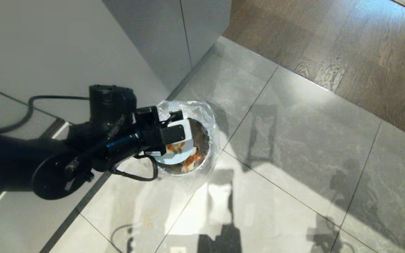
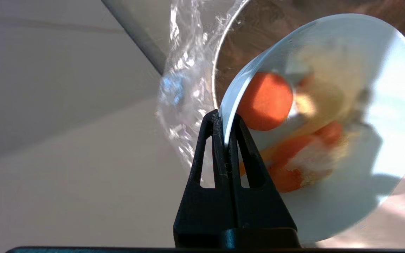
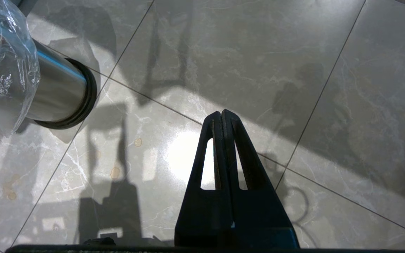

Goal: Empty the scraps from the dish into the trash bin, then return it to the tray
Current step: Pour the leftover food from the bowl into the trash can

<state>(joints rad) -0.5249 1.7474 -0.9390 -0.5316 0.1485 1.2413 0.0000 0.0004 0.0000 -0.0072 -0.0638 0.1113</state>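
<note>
Left end effector clamps tilted dish rim over trash bin.

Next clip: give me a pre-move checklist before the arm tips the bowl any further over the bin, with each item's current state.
1. Left gripper shut on the dish rim: ok.
2. Dish over the trash bin opening: ok.
3. Dish tilted enough to pour: ok, steeply tilted.
4. Scraps out of the dish: not ok, carrot pieces remain inside.
5. Bag liner open around the bin mouth: ok.
6. Right gripper clear of the bin, over the floor tiles: ok.
</note>
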